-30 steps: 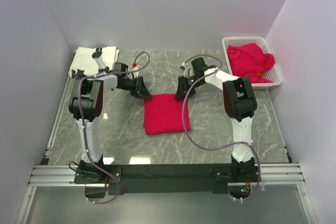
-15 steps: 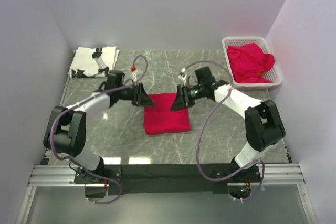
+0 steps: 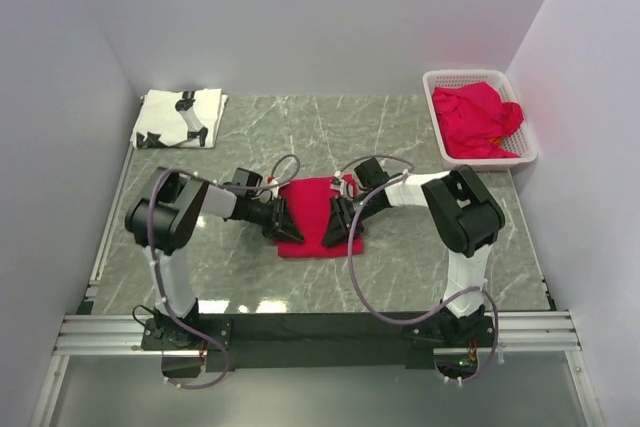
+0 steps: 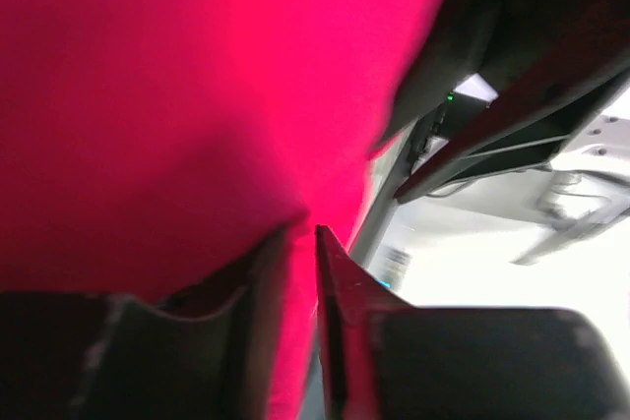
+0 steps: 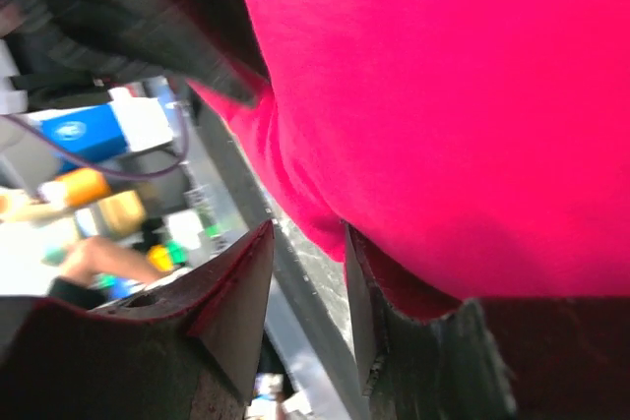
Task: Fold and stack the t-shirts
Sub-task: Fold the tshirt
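While both my arms lie low over the table point(image 3: 430, 247), my left pincer point(image 3: 281, 220) and right pincer point(image 3: 338, 225) reach in over the folded red t-shirt point(image 3: 311, 205) in the middle, their tips over its near part. On the left my fingers point(image 4: 264, 282) are drawn almost together, a thin slit of red between them, sliding over the cloth. On the right my fingers point(image 5: 241, 282) stand a little apart with a bulge of red cloth at their mouth; whether they pinch it I cannot tell. At the far left corner lies the folded white t-shirt point(image 3: 165, 115) with its black print, and at the far right a basket point(image 3: 432, 82) holds a heap of red t-shirts point(image 3: 478, 117).
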### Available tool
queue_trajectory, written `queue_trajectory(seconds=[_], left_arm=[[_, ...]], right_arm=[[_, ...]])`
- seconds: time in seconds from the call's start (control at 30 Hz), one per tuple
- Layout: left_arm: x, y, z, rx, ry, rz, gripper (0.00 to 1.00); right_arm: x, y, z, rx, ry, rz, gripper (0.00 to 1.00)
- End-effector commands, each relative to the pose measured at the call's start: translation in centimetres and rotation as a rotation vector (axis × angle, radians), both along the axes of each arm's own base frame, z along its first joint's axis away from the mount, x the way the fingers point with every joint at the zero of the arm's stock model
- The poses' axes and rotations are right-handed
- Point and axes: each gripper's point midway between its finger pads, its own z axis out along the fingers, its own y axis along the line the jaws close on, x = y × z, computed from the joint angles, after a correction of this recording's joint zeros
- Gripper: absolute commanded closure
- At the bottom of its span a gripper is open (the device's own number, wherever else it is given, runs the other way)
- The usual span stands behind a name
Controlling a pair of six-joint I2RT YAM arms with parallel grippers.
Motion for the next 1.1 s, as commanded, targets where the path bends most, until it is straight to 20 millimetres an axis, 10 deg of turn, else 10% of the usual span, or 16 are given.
queue_trajectory(seconds=[0.0, 0.13, 0.33, 0.47, 0.57, 0.73, 1.07], left_arm=[[1.3, 2.9, -4.6, 0.109, 0.084, 0.05, 0.76], [3.0, 4.2, -5.1, 0.071, 0.076, 0.043, 0.78], [6.6, 4.0, 2.2, -0.01, -0.227, -0.045, 0.77], [4.4, 3.5, 7.4, -0.121, -0.277, -0.098, 0.75], [2.2, 3.0, 8.9, -0.156, -0.26, -0.099, 0.75], [-2.7, 0.5, 7.5, -0.184, -0.139, -0.147, 0.74], [0.3, 5.2, -4.4, 0.055, 0.173, 0.012, 0.76]], right_arm=[[1.5, -1.9, -3.3, -0.076, -0.003, -0.05, 0.57], [2.8, -1.8, -3.0, -0.049, -0.015, -0.057, 0.61], [5.8, 0.3, 3.6, 0.093, -0.174, -0.034, 0.65], [4.6, 0.5, 8.7, 0.178, -0.245, -0.009, 0.65], [2.0, 0.7, 8.9, 0.184, -0.233, 0.031, 0.65], [-1.7, 0.8, 5.1, 0.146, -0.144, 0.079, 0.65], [0.7, -2.0, -2.7, 0.008, 0.042, -0.022, 0.68]])
